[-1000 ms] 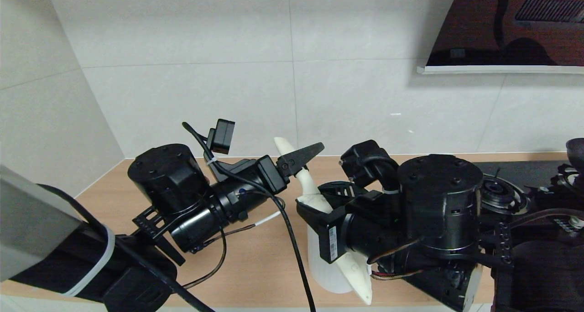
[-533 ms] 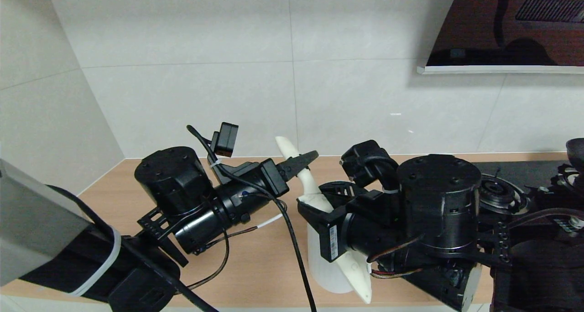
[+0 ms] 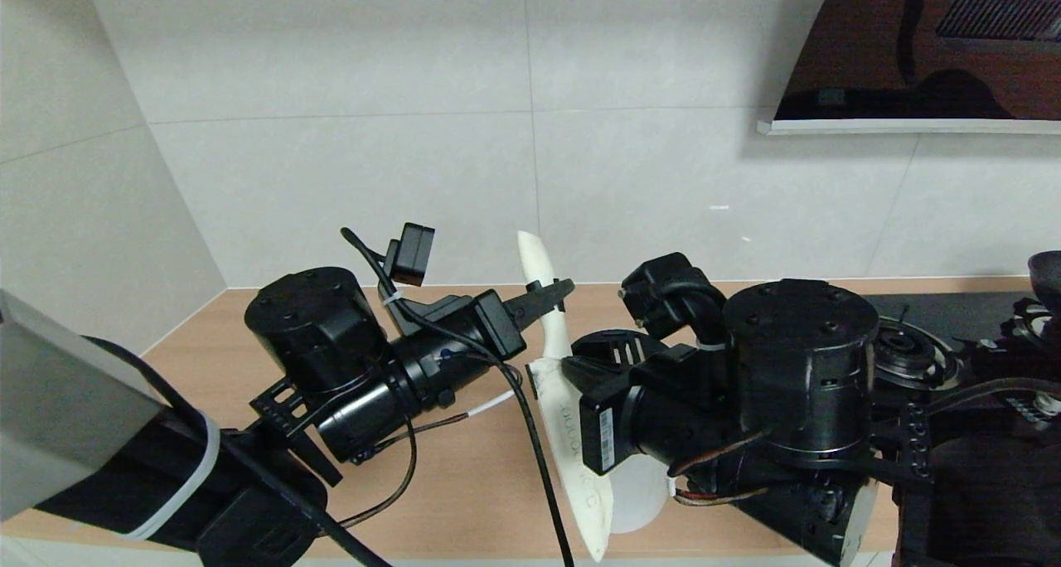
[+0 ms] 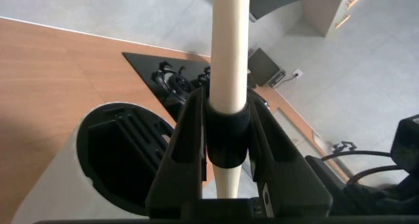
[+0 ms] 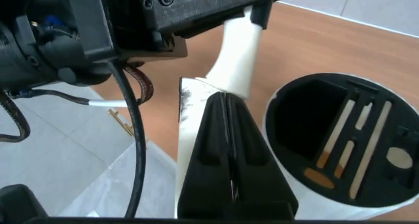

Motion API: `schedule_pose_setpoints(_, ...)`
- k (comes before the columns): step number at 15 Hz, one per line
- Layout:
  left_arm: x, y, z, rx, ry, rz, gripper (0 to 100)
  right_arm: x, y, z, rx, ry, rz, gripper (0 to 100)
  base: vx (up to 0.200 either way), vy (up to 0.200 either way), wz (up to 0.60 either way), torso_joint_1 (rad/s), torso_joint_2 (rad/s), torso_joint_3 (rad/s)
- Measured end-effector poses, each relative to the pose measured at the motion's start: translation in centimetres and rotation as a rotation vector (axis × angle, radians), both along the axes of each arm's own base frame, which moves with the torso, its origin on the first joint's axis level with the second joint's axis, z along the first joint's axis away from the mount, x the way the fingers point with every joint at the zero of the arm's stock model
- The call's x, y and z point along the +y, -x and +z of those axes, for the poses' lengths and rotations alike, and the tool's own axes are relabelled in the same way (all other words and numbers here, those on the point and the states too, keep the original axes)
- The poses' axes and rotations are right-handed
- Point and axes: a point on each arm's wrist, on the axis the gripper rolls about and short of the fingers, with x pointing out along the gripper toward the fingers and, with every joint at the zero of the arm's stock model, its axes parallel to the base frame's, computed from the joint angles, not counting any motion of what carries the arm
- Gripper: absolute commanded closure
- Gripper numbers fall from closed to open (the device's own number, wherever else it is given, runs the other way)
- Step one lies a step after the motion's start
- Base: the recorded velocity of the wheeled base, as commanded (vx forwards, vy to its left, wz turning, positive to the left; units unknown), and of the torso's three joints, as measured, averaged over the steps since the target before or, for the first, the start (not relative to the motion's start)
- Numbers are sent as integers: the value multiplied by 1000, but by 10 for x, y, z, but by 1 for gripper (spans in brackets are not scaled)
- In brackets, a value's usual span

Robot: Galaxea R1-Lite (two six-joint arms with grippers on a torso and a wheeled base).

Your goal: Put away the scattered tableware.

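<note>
A cream-white knife (image 3: 572, 443) hangs steeply over the wooden counter, handle up and blade down toward the front edge. My left gripper (image 3: 562, 292) is shut on its round handle (image 4: 230, 47), seen close in the left wrist view (image 4: 228, 142). My right gripper (image 5: 227, 105) has its fingers pressed together right at the knife's neck, and the blade (image 5: 190, 152) lies along its side. Just below stands a white round utensil holder (image 5: 288, 185) with a black divided insert whose slots are empty; it also appears under the right arm (image 3: 638, 492).
A black gas hob (image 3: 908, 356) occupies the counter's right end, under a dark range hood (image 3: 920, 45). Bare wooden counter (image 3: 464, 467) spreads between the arms and to the left. A tiled wall closes the back and the left side.
The knife has swung in the left gripper: its blade dropped leftward and now shows its flat face, its handle tip rose. The left gripper stayed almost still; the right arm barely moved.
</note>
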Motion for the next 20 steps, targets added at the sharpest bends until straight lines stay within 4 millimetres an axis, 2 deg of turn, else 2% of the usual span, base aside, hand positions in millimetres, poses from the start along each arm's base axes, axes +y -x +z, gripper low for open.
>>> schedule_pose_setpoints(5,2,2,6,-15,6,3,100,-3,-1,3,-11,-1,-36,100,0,0,0,0,0,0)
schedule_pose_setpoints(6,3,3,9,-20,5,5,100,-5,-2,5,-14,-5,-39,0,0,0,0,0,0,0)
schedule_pose_setpoints(11,11,13,29,-41,-18,18,100,-17,-7,15,-29,-28,-74,0,0,0,0,0,0,0)
schedule_pose_setpoints(13,17,17,39,-24,-34,35,100,-32,-18,21,-38,-40,-125,0,0,0,0,0,0,0)
schedule_pose_setpoints(16,33,23,47,-14,-160,87,100,-67,-40,27,-50,-53,-250,0,0,0,0,0,0,0)
schedule_pose_setpoints(18,44,30,56,-28,-201,112,100,-102,-54,30,-58,-57,-361,0,0,0,0,0,0,0)
schedule_pose_setpoints(20,51,36,68,-49,-195,124,100,-129,-53,28,-39,-38,-426,0,0,0,0,0,0,0)
